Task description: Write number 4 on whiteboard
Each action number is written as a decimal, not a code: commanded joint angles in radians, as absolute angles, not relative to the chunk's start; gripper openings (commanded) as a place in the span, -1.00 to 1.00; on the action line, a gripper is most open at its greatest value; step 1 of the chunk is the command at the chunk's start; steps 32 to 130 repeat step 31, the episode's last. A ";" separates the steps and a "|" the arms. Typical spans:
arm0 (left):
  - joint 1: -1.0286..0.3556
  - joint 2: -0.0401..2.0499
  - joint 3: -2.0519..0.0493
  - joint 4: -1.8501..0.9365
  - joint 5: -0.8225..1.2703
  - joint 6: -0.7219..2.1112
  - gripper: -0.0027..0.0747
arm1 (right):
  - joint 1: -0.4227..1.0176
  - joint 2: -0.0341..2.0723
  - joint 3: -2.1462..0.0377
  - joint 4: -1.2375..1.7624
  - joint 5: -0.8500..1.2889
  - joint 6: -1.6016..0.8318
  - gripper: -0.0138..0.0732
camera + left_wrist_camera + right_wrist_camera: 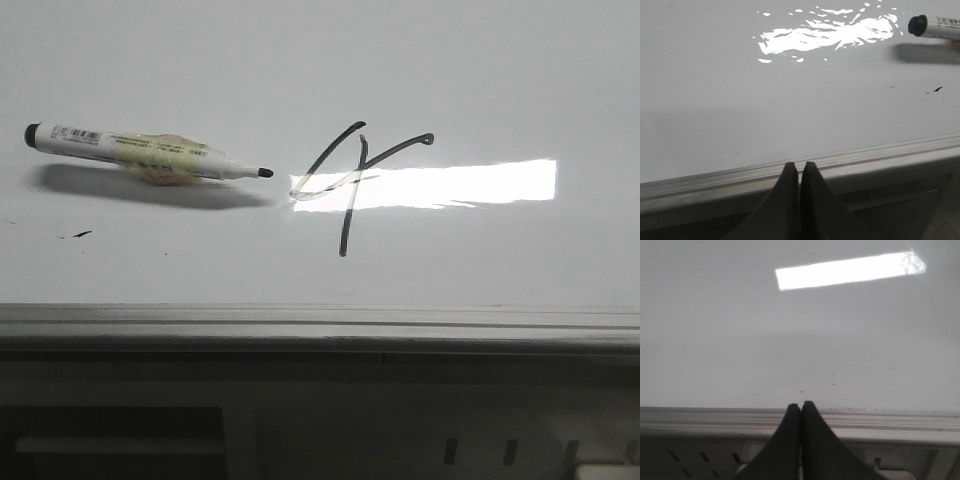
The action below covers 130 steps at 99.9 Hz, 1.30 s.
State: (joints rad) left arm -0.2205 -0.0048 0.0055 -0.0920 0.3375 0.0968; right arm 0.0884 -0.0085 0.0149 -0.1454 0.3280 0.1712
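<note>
A slanted black number 4 [352, 180] is drawn in thin marker strokes near the middle of the whiteboard [320, 60], crossing a bright light reflection. To its left a white marker pen [150, 153] lies flat on the board, uncapped, tip toward the 4. Its black rear end [918, 25] shows in the left wrist view. My left gripper [799, 164] is shut and empty over the board's grey edge rail [880, 155]. My right gripper [801, 403] is also shut and empty at the rail [890, 420]. Neither gripper shows in the front view.
A small black smudge [82, 234] marks the board below the pen, also seen as a smudge [937, 89] in the left wrist view. The grey rail [320, 325] runs along the board's near edge, with dark slotted structure below it.
</note>
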 commanded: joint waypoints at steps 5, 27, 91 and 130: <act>-0.218 -0.031 0.039 -0.102 0.285 0.088 -0.98 | 0.084 -0.020 0.035 -0.170 0.305 0.172 -0.83; -0.218 -0.031 0.039 -0.102 0.285 0.088 -0.98 | 0.084 -0.020 0.035 -0.170 0.306 0.172 -0.83; -0.218 -0.031 0.039 -0.102 0.285 0.088 -0.98 | 0.084 -0.020 0.035 -0.170 0.306 0.172 -0.83; -0.218 -0.031 0.039 -0.102 0.285 0.088 -0.98 | 0.084 -0.020 0.035 -0.170 0.306 0.172 -0.83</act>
